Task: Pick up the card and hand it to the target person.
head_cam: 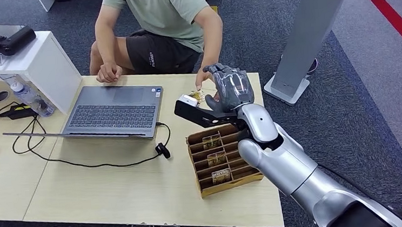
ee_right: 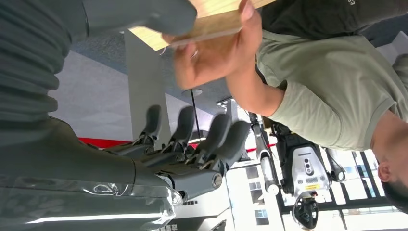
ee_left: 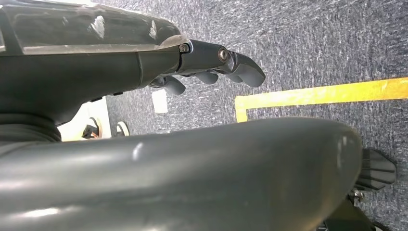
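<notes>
Card, small and gold-patterned (head_cam: 196, 95), is held up in the person's fingers above the far side of the pale wooden worktop (head_cam: 113, 191). My right hand (head_cam: 231, 87) is raised above the worktop just beside that card, between it and the open cardboard box with slotted dividers (head_cam: 221, 159). From my right wrist camera the fingers (ee_right: 217, 137) are spread apart and gently curved with nothing between them, so the right hand is open and empty, and the person's hand (ee_right: 211, 53) sits close in front of the thumb at the worktop edge. The divider box holds 3 more gold cards standing in its slots.

My left hand (ee_left: 211, 67) hangs low over dark blue carpet crossed by a strip of yellow tape (ee_left: 327, 94), its fingers loosely curled and holding nothing that I can see.

The person in the pale green t-shirt (head_cam: 163, 10) sits at the far edge of the worktop. An open grey laptop (head_cam: 114, 110) rests left of the card, with black cables (head_cam: 83, 160) trailing round it.
</notes>
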You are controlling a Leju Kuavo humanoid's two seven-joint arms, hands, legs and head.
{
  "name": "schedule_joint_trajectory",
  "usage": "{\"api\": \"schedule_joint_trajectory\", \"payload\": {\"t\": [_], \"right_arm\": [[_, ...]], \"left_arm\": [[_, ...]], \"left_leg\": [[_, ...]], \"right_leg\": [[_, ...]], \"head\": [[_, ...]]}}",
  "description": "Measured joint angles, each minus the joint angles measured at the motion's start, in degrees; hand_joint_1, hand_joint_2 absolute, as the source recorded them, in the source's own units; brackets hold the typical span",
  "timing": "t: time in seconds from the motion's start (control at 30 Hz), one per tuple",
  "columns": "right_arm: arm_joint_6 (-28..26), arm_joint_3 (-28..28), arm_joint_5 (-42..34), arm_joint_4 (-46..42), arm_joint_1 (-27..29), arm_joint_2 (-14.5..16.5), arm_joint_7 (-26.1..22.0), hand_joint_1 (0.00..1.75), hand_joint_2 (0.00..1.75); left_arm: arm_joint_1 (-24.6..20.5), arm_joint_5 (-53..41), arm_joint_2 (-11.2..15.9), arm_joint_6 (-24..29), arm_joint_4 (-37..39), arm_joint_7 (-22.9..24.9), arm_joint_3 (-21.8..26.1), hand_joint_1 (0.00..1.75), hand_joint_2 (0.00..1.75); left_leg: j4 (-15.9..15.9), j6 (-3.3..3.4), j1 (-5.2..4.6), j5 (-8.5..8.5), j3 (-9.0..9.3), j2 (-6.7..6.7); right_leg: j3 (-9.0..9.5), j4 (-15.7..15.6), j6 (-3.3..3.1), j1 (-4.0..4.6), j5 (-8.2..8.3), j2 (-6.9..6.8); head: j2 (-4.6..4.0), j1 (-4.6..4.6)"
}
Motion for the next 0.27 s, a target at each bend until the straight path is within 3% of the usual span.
{"api": "schedule_joint_trajectory", "payload": {"t": [0.27], "right_arm": [[-1.0,0.2,-0.7,-2.0,0.7,-0.6,0.3,0.0,1.75]], "left_arm": [[0.1,0.7,0.0,0.1,0.0,-0.3,0.0,0.0,0.0]], "left_leg": [[0.0,0.0,0.0,0.0,0.04,0.01]], "right_leg": [[0.0,0.0,0.0,0.0,0.0,0.01]], "head": [[0.0,0.06]]}}
